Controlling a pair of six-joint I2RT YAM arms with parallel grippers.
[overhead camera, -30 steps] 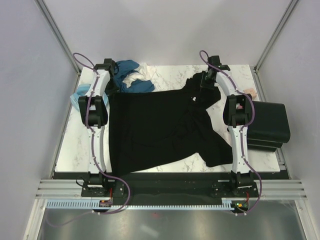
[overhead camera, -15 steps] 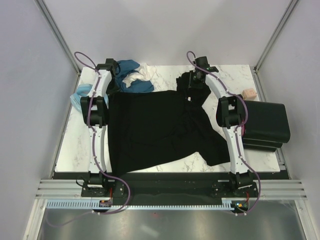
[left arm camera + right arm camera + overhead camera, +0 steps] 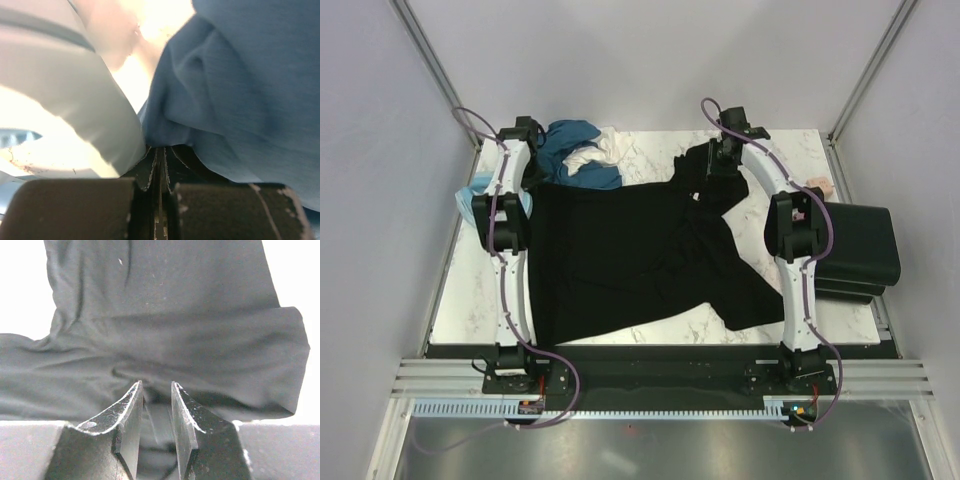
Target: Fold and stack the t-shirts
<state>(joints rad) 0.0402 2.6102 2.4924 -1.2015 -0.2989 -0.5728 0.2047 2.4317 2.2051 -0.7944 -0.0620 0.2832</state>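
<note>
A black t-shirt [image 3: 630,260] lies spread over most of the table, its right sleeve bunched toward the back. My left gripper [image 3: 533,172] is at the shirt's back left corner, shut on that corner, as the cloth follows it. In the left wrist view the left gripper [image 3: 160,150] has its jaws pressed together under a teal-blue t-shirt [image 3: 240,100]. My right gripper [image 3: 713,178] hovers over the bunched back right part. In the right wrist view the right gripper [image 3: 157,387] has its jaws apart above wrinkled black cloth [image 3: 175,340].
A heap of teal-blue [image 3: 575,135] and white [image 3: 610,148] t-shirts lies at the back left, with light blue cloth [image 3: 473,197] at the left edge. A stack of folded black shirts [image 3: 860,245] overhangs the right edge, beside a small pinkish block [image 3: 817,183].
My right gripper has opened and let go of the black shirt's back right part, which dropped in a bunch. My left arm has shifted left, pulling the shirt's back left corner with it.
</note>
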